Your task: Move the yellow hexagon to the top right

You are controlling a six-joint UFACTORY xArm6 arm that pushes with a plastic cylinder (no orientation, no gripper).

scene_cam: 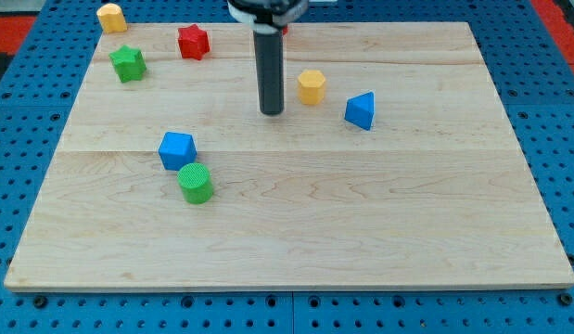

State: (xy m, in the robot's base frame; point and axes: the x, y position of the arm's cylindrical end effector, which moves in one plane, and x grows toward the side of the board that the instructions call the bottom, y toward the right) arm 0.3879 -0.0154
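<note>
The yellow hexagon [311, 86] sits on the wooden counter [361, 204], in its upper half and a little toward the view's right of centre. The tool is a plain dark rod with no jaws to spread or press together, and it pinches nothing; my tip [272, 112] rests on the counter just beside the yellow hexagon, on the hexagon's left in the view and slightly lower. A narrow strip of bare wood shows between them, so they appear apart rather than touching.

Taking the yellow hexagon as the landmark: the blue triangular block [360, 110] lies near it, to the view's right and a bit lower. The red star-shaped block [193, 42] is well to its left and higher. The green star-shaped block [128, 63] is farther left still. A second yellow block [111, 17], its shape hard to make out, sits at the counter's top-left corner. The blue cube-like block [176, 149] and the green cylinder [196, 182] lie well down and to the left of the hexagon, just beside each other.
</note>
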